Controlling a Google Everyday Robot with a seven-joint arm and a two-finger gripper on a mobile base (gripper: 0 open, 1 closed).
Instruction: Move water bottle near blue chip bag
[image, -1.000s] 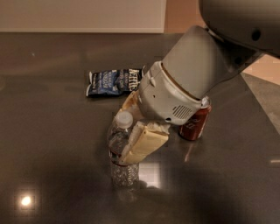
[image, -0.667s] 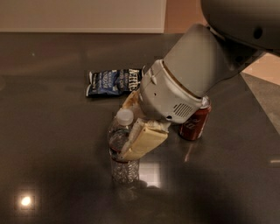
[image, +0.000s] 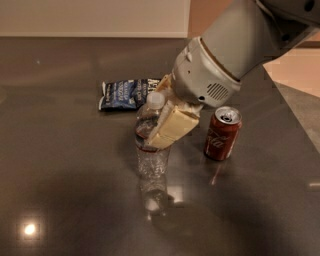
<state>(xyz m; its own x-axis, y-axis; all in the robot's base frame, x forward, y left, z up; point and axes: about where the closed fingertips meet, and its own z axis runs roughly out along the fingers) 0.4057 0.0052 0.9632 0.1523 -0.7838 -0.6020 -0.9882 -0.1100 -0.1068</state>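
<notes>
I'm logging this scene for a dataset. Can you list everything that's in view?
water bottle: one, clear with a white cap, upright near the middle of the table.
blue chip bag: one, dark blue with white lettering, lying flat behind the bottle, apart from it.
soda can: one, red, standing to the picture-right of the bottle, not touching it.
table: one, dark grey and glossy, under everything.
arm: one, pale grey, reaching in from the upper right.
pincer: one, cream fingers, closed on the bottle's upper body.
</notes>
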